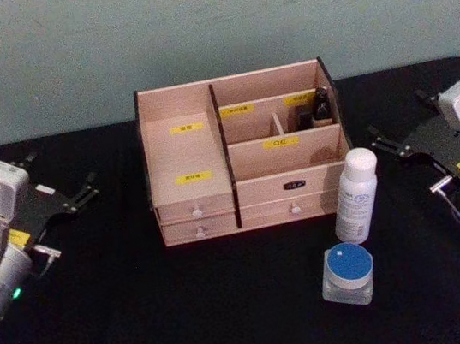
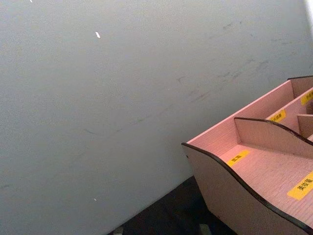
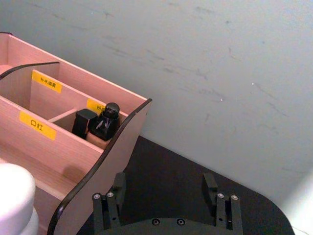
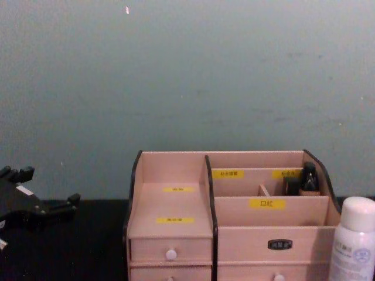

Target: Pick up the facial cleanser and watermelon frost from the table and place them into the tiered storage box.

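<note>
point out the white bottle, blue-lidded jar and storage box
white bottle (image 1: 356,205), head view, on its labelled body
blue-lidded jar (image 1: 349,265), head view, on its blue lid
tiered storage box (image 1: 259,190), head view, on its front panel

Right gripper (image 3: 164,180) hanging over the black table (image 3: 171,166), its two dark fingers (image 3: 119,188) standing wide apart. Tiered storage box (image 3: 58,147) sitting just ahead, its dark-edged side wall facing the gripper. Two small dark bottles (image 3: 105,122) standing together in a rear compartment against that wall. Yellow labels (image 3: 37,126) showing on the dividers. White bottle (image 3: 14,196) standing near the box's front. Grey wall (image 3: 220,73) rising behind the table's back edge.
</note>
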Tool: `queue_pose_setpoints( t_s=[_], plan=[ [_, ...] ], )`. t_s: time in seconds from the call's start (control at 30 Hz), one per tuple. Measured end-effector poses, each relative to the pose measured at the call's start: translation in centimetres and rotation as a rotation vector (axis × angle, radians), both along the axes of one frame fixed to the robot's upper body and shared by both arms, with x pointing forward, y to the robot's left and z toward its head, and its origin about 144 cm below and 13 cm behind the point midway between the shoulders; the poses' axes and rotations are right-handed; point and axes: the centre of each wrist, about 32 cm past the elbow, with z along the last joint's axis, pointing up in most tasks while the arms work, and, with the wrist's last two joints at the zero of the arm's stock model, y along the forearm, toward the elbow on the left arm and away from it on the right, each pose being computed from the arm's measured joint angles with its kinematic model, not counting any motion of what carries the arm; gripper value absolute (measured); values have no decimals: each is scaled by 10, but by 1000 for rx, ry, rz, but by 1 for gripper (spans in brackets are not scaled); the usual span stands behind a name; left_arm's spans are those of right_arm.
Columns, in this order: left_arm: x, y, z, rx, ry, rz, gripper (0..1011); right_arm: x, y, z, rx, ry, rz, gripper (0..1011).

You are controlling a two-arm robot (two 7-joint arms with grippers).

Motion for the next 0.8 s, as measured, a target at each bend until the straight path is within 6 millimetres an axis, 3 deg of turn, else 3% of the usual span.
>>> queue_pose_setpoints(
  t_s=[0.8],
  plan=[
    [0, 0, 0, 0, 0, 0, 1001, -2, -1, 1, 4, 3, 3, 1000]
  ],
)
